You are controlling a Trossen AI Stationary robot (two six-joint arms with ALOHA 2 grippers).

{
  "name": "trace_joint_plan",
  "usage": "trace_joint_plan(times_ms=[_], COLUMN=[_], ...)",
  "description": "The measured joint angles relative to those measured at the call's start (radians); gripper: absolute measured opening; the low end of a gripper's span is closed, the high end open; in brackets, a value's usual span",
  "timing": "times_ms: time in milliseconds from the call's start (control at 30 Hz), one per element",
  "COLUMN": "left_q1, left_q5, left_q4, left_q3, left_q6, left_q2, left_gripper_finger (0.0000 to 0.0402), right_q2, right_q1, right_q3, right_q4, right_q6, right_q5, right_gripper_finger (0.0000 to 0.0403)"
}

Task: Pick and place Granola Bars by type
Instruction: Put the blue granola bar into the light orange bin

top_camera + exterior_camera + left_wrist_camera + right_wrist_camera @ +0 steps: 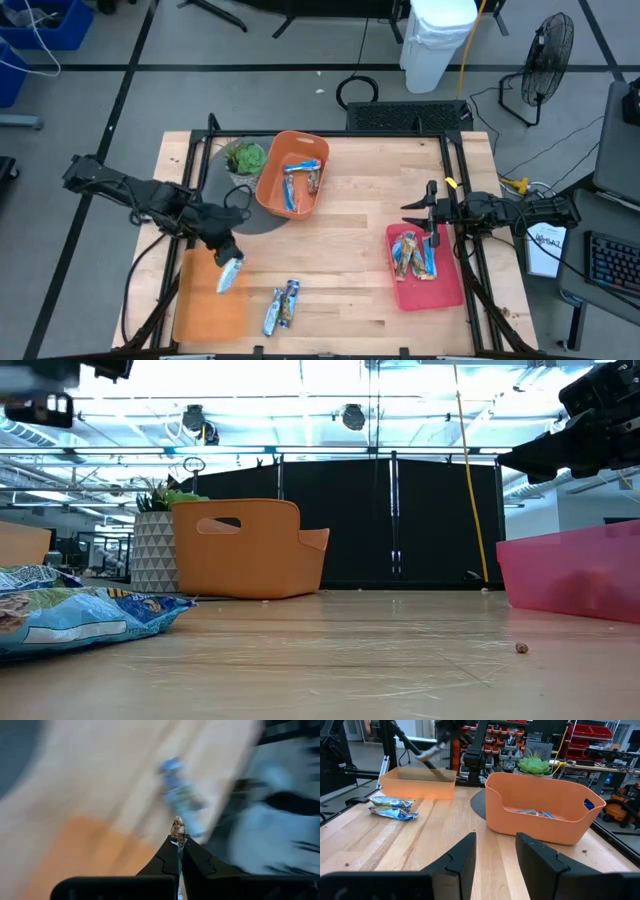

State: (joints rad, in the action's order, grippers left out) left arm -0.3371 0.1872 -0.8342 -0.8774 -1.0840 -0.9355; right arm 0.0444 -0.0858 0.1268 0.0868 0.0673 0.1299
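One granola bar (231,272) in a silver and blue wrapper hangs pinched at one end in the closed left end effector (226,258), above the flat orange tray (205,315). Two more bars (283,305) with blue and silver wrappers lie side by side on the bare bench (350,260), near its front edge. Several bars (299,180) rest inside the orange basket (268,185), and a heap of brownish and blue bars (413,254) fills the pink bin (430,293).

- Table (350,230): pale wood planks, smooth with a slight sheen.
- Bars (283,305): glossy, crinkled foil-like wrappers.
- Basket (540,810): smooth matt orange plastic.
- Pink bin (575,570): translucent plastic.
- Orange tray (205,310): matt, plastic-looking.
- Fingers (460,857): dark matt plastic.
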Motion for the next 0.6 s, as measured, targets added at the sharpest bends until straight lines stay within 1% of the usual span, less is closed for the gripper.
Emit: trace_joint_plan(times_ms=[67,133,200,267,367,500,600], left_q1=[-0.004,-0.012,-0.020,-0.025,-0.032,-0.056,-0.080], left_q5=[-0.013,-0.013,0.005,0.037,0.070,0.081,0.128], left_q4=[-0.145,-0.253,-0.348,-0.408,-0.422,-0.389,-0.387], left_q3=[-0.054,-0.088,-0.099,-0.099,-0.093,-0.090,-0.090], left_q6=[-0.016,-0.056,-0.102,-0.139,-0.164,-0.203,-0.226], left_q2=[-0.045,-0.092,-0.140,-0.183,-0.234,-0.314,-0.368], left_gripper_finger=[0.0006,0.0006,0.0006,0.0005,0.0005,0.0005,0.0005], right_q2=[0.000,0.000,0.000,0.000,0.000,0.000,0.000], right_q1=[0.000,0.000,0.000,0.000,0.000,0.000,0.000], right_q3=[0.000,0.000,0.000,0.000,0.000,0.000,0.000], right_q4=[0.000,0.000,0.000,0.000,0.000,0.000,0.000], right_q6=[0.000,0.000,0.000,0.000,0.000,0.000,0.000], right_q5=[0.000,0.000,0.000,0.000,0.000,0.000,0.000], right_gripper_finger=[0.0130,0.0130,0.0130,0.0130,0.0130,0.0130,0.0130])
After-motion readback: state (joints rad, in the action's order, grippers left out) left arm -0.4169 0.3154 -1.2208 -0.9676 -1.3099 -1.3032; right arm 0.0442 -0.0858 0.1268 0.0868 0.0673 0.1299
